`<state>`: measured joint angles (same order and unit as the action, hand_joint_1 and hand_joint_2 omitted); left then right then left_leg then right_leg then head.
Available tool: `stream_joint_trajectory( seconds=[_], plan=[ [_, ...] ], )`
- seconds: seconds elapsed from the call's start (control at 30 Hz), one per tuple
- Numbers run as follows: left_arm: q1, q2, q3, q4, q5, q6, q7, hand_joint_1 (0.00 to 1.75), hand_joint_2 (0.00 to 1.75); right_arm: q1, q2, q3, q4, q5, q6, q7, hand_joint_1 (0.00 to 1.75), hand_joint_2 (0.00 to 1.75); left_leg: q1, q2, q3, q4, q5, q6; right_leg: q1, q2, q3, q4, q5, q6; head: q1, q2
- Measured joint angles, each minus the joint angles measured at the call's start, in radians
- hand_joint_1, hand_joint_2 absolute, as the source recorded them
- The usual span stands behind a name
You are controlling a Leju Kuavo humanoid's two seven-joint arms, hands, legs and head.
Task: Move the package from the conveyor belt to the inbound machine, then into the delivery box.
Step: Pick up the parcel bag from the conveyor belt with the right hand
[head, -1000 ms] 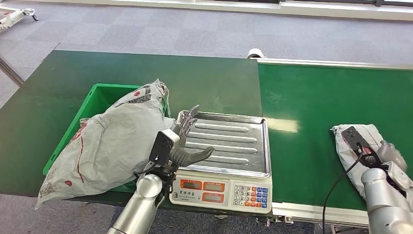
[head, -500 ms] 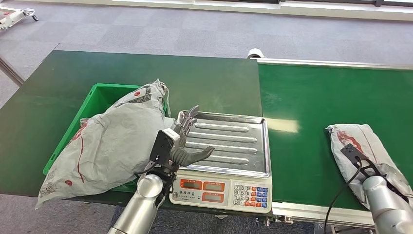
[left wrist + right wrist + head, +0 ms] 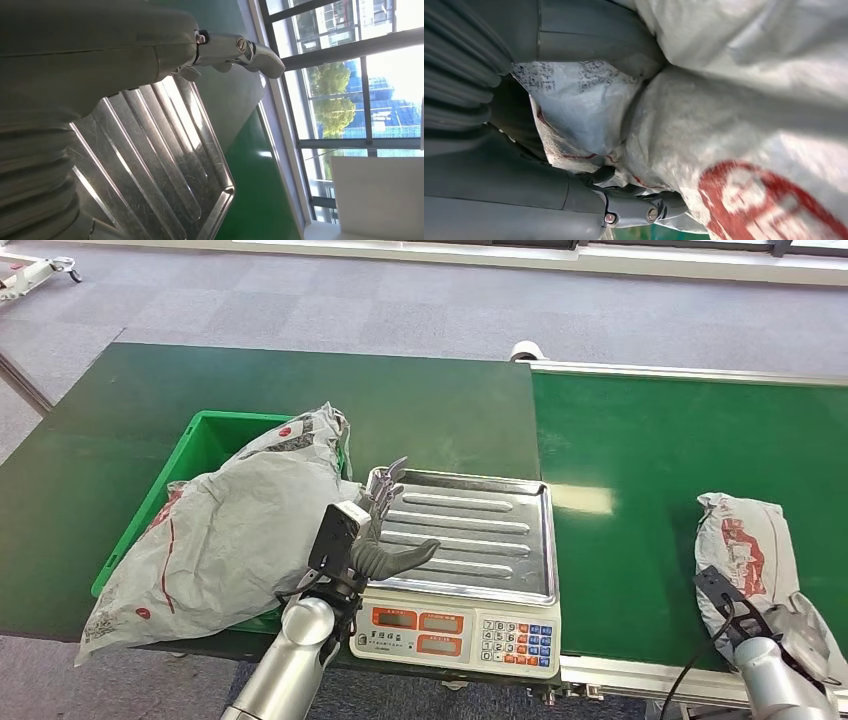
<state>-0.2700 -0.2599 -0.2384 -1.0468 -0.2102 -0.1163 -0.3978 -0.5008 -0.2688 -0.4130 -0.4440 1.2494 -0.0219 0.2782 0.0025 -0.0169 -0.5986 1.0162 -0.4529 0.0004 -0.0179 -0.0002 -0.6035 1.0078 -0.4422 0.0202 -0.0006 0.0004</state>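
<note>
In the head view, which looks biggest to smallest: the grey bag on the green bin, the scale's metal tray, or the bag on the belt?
1. Grey bag on the green bin
2. Scale's metal tray, though not by much
3. Bag on the belt, partly behind the right hand

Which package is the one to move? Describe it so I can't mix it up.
Find the bright green conveyor belt right of the scale. The package lies near its front edge, under the right hand. Unlike the bigger grey bag in the green bin, it's small and on the belt.

Your head cam looks down over scale tray (image 3: 465,530) and conveyor belt (image 3: 640,490); left wrist cam sits close over the same tray (image 3: 165,165), right wrist cam pressed against the package (image 3: 734,100).
</note>
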Motion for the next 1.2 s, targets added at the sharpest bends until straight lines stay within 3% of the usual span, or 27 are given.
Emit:
stream_joint_trajectory(
  seconds=[0.03,0.07,0.1,0.17,0.2,0.23,0.5,0.93,1.2],
  plan=[
    [0.000,0.000,0.000,0.000,0.000,0.000,0.003,0.00,1.75,0.011,0.005,-0.004,-0.013,-0.004,0.004,-0.006,0.00,0.00,0.000,0.000,0.000,0.000,0.000,0.000,0.000,0.000,0.000,0.000,0.000,0.000,0.000,0.000],
    [0.000,0.000,-0.001,0.000,-0.001,0.000,0.005,0.00,1.75,0.022,0.011,-0.008,-0.026,-0.009,0.006,-0.013,0.00,0.44,0.000,0.000,0.001,0.000,0.000,0.000,0.000,0.000,0.001,0.000,0.000,0.000,0.000,0.000],
    [0.000,0.000,-0.001,0.000,-0.002,0.000,0.008,0.00,1.75,0.034,0.018,-0.013,-0.042,-0.016,0.007,-0.022,0.27,0.87,0.000,0.000,0.001,0.000,0.000,0.000,0.000,0.000,0.001,-0.001,0.000,0.000,0.000,0.000],
    [0.000,-0.001,-0.001,-0.001,-0.004,0.000,0.013,0.00,1.75,0.063,0.035,-0.020,-0.081,-0.029,0.007,-0.037,1.14,1.75,0.000,0.001,0.002,0.000,0.000,0.000,0.000,0.000,0.002,-0.001,0.000,0.000,0.000,0.000],
    [0.000,-0.001,-0.001,-0.001,-0.005,-0.001,0.014,0.00,1.75,0.077,0.045,-0.022,-0.103,-0.037,0.007,-0.043,1.58,1.75,0.000,0.001,0.002,0.000,0.000,0.000,0.000,0.000,0.002,-0.001,0.000,0.000,0.000,0.000],
    [0.000,-0.001,-0.001,-0.002,-0.006,-0.001,0.016,0.00,1.75,0.090,0.054,-0.025,-0.127,-0.044,0.007,-0.048,1.75,1.75,0.000,0.001,0.002,0.000,0.000,0.000,0.000,0.001,0.002,-0.001,0.000,0.000,0.000,0.000],
    [0.001,-0.001,-0.001,-0.009,-0.012,-0.004,0.018,0.00,1.75,0.156,0.108,-0.042,-0.268,-0.088,0.016,-0.085,1.75,1.75,0.001,0.001,0.003,0.000,-0.001,0.000,0.001,0.001,0.002,-0.001,0.000,0.000,0.000,0.000],
    [0.003,0.000,-0.001,-0.017,-0.012,-0.004,0.017,0.00,1.75,0.228,0.180,-0.024,-0.426,-0.249,0.046,-0.261,1.75,1.75,0.001,0.005,0.003,0.000,-0.002,-0.002,0.001,0.005,0.001,-0.001,0.000,-0.001,0.000,0.000],
    [0.004,0.000,-0.001,-0.025,-0.008,0.001,0.014,0.00,1.75,0.242,0.196,0.029,-0.454,-0.323,-0.010,-0.346,1.75,1.75,0.001,0.004,0.002,0.000,-0.002,-0.002,0.001,0.005,0.001,-0.001,0.000,-0.001,0.000,0.000]
  ],
)
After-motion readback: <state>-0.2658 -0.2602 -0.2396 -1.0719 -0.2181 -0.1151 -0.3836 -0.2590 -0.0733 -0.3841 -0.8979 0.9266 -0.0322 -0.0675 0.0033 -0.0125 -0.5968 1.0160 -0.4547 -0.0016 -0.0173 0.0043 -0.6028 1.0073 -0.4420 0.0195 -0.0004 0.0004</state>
